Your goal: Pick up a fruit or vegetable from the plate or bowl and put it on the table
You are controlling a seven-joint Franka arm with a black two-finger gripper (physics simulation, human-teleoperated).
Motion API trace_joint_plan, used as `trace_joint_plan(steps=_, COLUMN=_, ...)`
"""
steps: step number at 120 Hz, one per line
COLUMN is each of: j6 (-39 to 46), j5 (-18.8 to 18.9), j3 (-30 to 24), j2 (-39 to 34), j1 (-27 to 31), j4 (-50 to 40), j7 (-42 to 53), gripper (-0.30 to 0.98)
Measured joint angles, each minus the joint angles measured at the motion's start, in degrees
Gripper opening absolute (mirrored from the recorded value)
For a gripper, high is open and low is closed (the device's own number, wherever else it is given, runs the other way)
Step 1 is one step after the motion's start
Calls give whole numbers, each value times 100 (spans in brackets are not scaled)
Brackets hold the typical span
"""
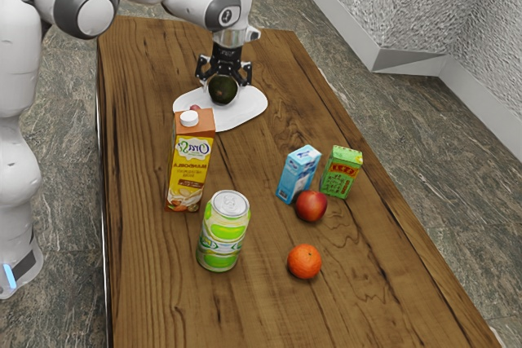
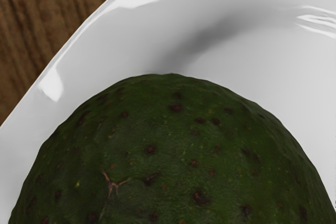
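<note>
- Your gripper (image 1: 223,85) has the avocado (image 2: 173,156) pinched from both sides; the grasp looks done.
- The avocado is over the plate (image 1: 250,107); you can't tell whether it's clear of it.
- You have yet to carry it out and release it on the table (image 1: 261,307).

three cartons (image 1: 190,170); one each: can (image 1: 223,234), plate (image 1: 251,106), avocado (image 1: 222,90), orange (image 1: 304,262), apple (image 1: 311,206), table (image 1: 151,283), partly hidden reddish thing (image 1: 195,107)
</note>
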Motion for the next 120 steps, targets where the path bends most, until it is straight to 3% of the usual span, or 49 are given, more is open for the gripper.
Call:
trace_joint_plan(steps=6, j6=11, j5=-19, j3=0, j2=16, j1=5, j4=1, j7=3, gripper=67)
trace_joint_plan(steps=38, j6=32, j5=22, j3=2, j2=-13, j1=-26, j4=19, j7=-43, gripper=25)
trace_joint_plan(steps=61, j6=13, j5=143, j3=-3, j2=-902, j1=-165, j4=-22, j7=-119, gripper=25)
trace_joint_plan(steps=75, j6=-40, j5=237, j3=1, j2=-1484, j1=-121, j4=-222, j7=-148, gripper=36)
trace_joint_plan(steps=96, j6=-111, j5=453, j3=315, j2=-1478, j1=718, j4=-228, j7=-89, gripper=29)
trace_joint_plan(steps=120, j6=-160, j5=567, j3=582, j2=-1288, j1=824, j4=-126, j7=52, gripper=22)
